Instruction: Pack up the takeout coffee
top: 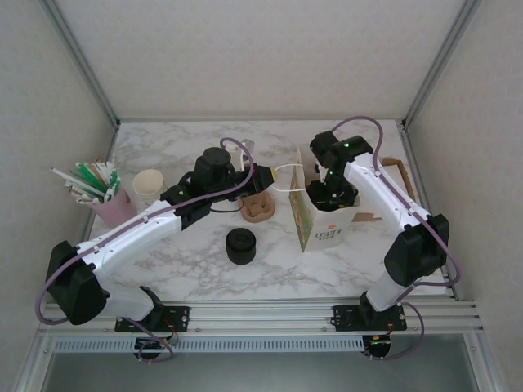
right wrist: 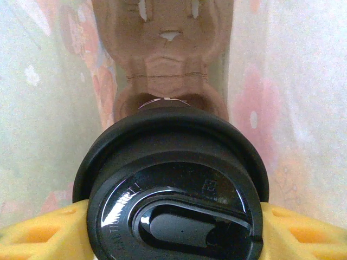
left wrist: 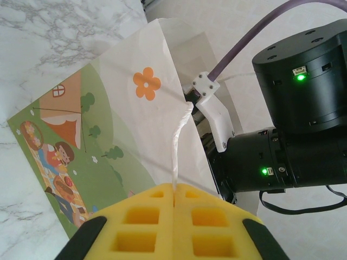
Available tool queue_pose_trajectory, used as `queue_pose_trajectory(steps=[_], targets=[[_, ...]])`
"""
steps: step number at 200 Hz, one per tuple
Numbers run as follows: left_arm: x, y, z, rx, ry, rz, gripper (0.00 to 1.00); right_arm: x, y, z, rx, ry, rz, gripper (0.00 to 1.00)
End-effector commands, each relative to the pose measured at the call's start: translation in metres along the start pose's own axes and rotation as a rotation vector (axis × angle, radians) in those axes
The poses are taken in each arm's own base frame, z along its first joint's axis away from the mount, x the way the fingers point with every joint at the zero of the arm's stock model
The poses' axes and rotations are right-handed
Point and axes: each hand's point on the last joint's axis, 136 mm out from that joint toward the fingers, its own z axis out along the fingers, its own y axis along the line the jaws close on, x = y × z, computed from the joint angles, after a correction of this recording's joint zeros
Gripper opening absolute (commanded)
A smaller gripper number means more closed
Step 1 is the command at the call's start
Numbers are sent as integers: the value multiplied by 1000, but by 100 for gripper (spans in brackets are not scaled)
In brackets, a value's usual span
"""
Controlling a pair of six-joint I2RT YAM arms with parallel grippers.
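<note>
The right jaws reach down into the open top of the paper bag (top: 320,224), which stands upright on the marble counter (top: 180,269). They are spread to the width of the takeout coffee (right wrist: 173,189) and grip it, a yellow pad (right wrist: 32,238) pressed against each side of its round black lid (right wrist: 176,216). The coffee is inside the bag, between the printed walls, directly over a brown pulp carrier (right wrist: 168,59) lying at the bag's bottom. I cannot tell whether the cup's base touches that carrier.

The left jaws are closed, their yellow pads (left wrist: 143,222) pressed together with the bag's white handle (left wrist: 179,141) pinched between them. The handle is drawn away from the bag's side with the picnic print and orange flower.

On the counter left of the bag lie a second brown carrier (top: 257,209), a squat stack of black lids (top: 240,246), a stack of cream cups (top: 148,185) and a pink cup of straws (top: 105,200).
</note>
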Motion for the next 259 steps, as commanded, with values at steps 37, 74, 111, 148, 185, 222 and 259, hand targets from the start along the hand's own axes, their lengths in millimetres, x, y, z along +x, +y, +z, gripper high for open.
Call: queue_pose_trajectory(steps=[37, 74, 111, 148, 185, 222, 259], targets=[[-1, 0, -1, -11, -10, 8, 0, 6, -7, 6, 19, 34, 1, 67], [-1, 1, 0, -12, -7, 6, 0, 8, -7, 5, 20, 44, 0, 67], [-1, 1, 0, -13, -8, 5, 0, 8, -7, 3, 19, 44, 0, 67], [-1, 1, 0, -15, -10, 5, 0, 9, -7, 3, 17, 46, -2, 67], [-2, 0, 0, -13, -11, 6, 0, 9, -7, 3, 18, 44, -1, 67], [-2, 1, 0, -14, -11, 6, 0, 10, -7, 3, 18, 49, -2, 67], [-1, 1, 1, -15, -10, 4, 0, 10, -7, 3, 17, 48, -3, 67]])
